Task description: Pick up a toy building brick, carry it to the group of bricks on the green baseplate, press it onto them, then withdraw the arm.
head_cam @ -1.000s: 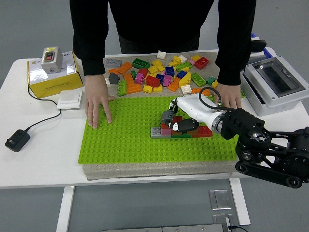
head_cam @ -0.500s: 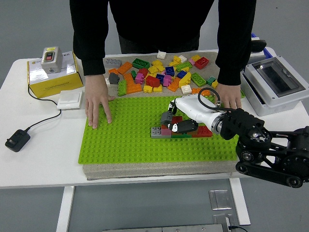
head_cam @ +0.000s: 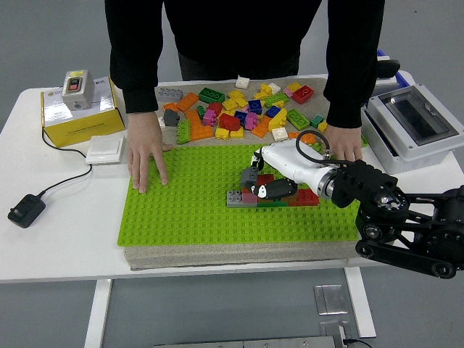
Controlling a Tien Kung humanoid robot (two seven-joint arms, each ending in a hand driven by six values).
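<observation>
Nearest us, at the lower right, we note the black right arm (head_cam: pixel 406 225) reaching in over the bench (head_cam: pixel 65 246). Its white right hand (head_cam: pixel 270 183) sits low on the green baseplate (head_cam: pixel 188 210), fingers curled down over a small grey brick (head_cam: pixel 249 175) at the top of the group of bricks (head_cam: pixel 270 196). We read the hand as clenched on that brick, though the contact between fingertips and brick is partly hidden by the hand itself. The brick appears to rest on or just above the red and grey bricks of the group; we cannot tell whether its studs have seated. No left arm shows.

Our judgement: this is the pressing step, with withdrawal not yet begun.

Risks from here:
- an off-square brick would jam, not seat, under downward force
- lifting away with fingers not released could pull the brick, or the whole group, off the plate
- a sideways push could shift the baseplate, although the person's hands help hold it

Farther back, a person in black sleeves stands at the far side; one hand (head_cam: pixel 147 154) lies flat on the plate's left part, the other hand (head_cam: pixel 346 148) rests at its right far corner, near the robot's wrist. Beyond lies a loose pile of coloured bricks (head_cam: pixel 239 112). A yellow box (head_cam: pixel 78 116) stands far left, a grey case (head_cam: pixel 413 123) far right
</observation>
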